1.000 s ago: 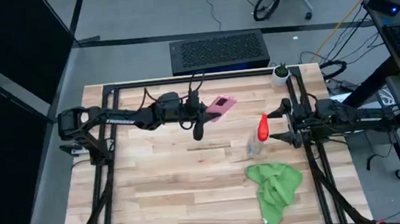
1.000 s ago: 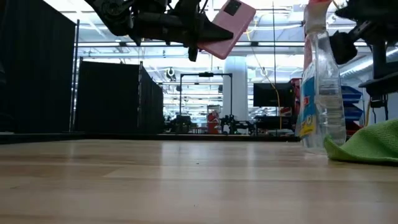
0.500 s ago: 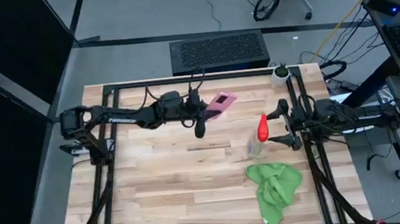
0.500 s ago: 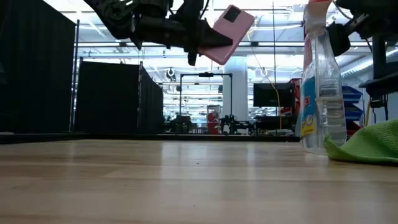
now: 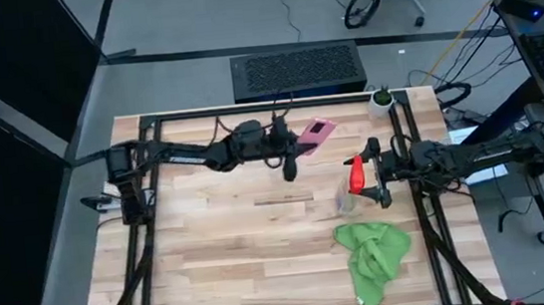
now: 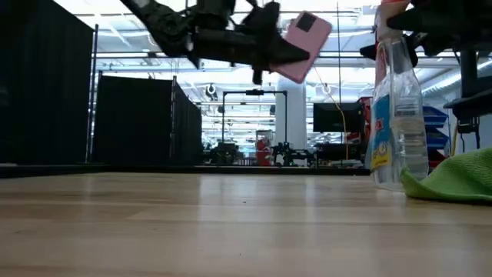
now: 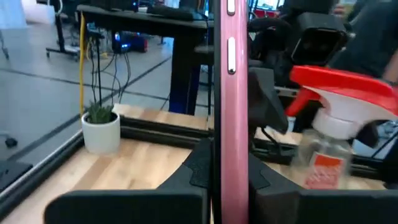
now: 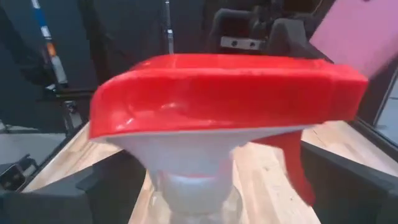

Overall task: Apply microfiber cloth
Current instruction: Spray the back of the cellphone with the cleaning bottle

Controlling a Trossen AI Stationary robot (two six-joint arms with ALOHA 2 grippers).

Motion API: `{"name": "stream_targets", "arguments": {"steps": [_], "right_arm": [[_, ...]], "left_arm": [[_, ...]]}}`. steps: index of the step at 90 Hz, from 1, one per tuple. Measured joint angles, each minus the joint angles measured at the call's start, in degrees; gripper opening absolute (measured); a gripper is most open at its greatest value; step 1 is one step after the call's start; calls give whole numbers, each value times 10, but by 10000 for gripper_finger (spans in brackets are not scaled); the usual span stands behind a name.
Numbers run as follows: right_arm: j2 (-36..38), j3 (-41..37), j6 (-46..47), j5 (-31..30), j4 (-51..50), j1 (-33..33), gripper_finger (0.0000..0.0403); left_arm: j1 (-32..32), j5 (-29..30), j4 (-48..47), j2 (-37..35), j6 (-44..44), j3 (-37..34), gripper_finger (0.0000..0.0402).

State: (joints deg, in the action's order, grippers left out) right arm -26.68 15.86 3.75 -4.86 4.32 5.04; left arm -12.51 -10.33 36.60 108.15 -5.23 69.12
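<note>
Green cloth untouched on table; left arm has phone in the air.

Microfiber cloth (image 5: pixel 373 257) lies crumpled at the near right of the table (image 5: pixel 222 257), nothing touching it. Just behind it stands the spray bottle (image 5: pixel 351 187), red nozzle up. Right gripper (image 5: pixel 373 174) sits at the nozzle, fingers spread either side of it, not clamped. Further back, left gripper (image 5: pixel 293 147) is clenched on the pink phone (image 5: pixel 314 132), held well above the wood. Small potted plant (image 5: pixel 381 99) at far right corner.

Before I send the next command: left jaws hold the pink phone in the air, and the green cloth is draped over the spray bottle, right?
Not quite. The high view shows the green cloth lying on the table beside the spray bottle, not draped over it. The left gripper does hold the pink phone aloft.
</note>
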Motion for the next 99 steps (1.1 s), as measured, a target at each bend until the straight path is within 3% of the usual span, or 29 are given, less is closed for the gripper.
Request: {"name": "stream_targets", "arguments": {"steps": [25,74,99], "right_arm": [[4,0,12,0,10,0,368],[4,0,32,2,10,0,366],[4,0,32,0,5,0,309]], "left_arm": [[-2,2,0,113,-2,121,4],[3,-41,1,189,1,221,4],[2,-37,-1,192,1,223,4]]}}
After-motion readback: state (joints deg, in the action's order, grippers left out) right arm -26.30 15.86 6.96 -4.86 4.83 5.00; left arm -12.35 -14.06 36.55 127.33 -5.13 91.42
